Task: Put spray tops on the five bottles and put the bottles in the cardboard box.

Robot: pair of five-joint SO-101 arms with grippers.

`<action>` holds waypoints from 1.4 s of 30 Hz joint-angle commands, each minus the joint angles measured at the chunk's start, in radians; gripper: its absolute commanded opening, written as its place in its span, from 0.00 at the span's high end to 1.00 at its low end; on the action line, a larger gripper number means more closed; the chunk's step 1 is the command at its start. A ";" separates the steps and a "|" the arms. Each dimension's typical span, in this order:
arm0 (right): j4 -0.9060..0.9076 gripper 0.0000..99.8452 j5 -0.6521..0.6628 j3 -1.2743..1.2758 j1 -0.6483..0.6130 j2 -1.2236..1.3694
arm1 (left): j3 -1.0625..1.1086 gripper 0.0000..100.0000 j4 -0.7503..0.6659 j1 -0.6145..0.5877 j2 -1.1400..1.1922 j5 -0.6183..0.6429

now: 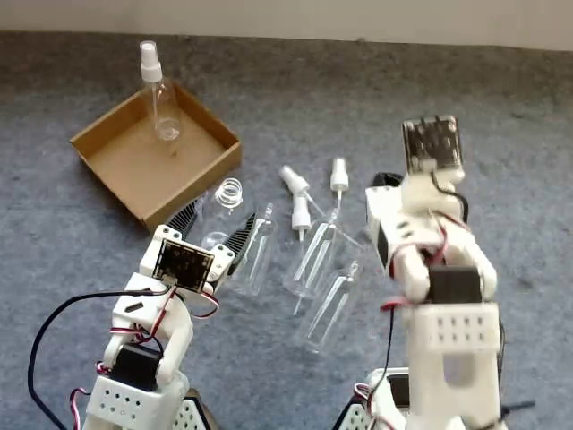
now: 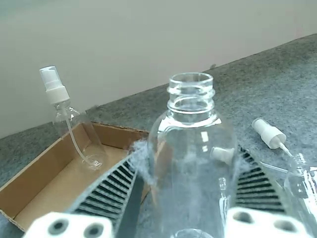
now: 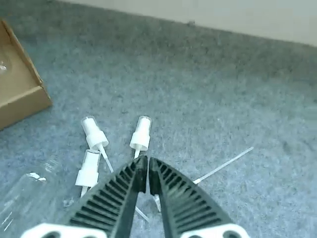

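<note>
Left gripper (image 1: 213, 226): fingers clamped on open bottle (image 2: 190, 148), held upright between them, threaded neck above fingertips.
Right gripper (image 3: 147, 163): fingers together, tips touching, hanging over worktop (image 3: 237, 89).
Spray tops (image 3: 141, 133): four, loose on worktop just beyond right fingertips, dip tubes attached.
Loose bottles (image 1: 313, 255): three, uncapped, lying on worktop between left and right fingers.
Cardboard box (image 1: 192, 190): beyond left fingers.
Capped bottle (image 2: 74, 129): standing inside box, spray top fitted.
</note>
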 commanded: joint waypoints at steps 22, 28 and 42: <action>0.325 0.82 -0.064 -1.130 -0.070 1.241 | 0.022 0.85 0.000 0.016 -0.018 0.011; 0.377 0.82 -0.146 -1.432 -0.094 1.504 | 0.022 0.85 0.002 0.016 -0.018 0.011; 0.653 0.82 -0.155 -1.940 -0.094 1.916 | 0.022 0.85 0.002 0.016 -0.018 0.011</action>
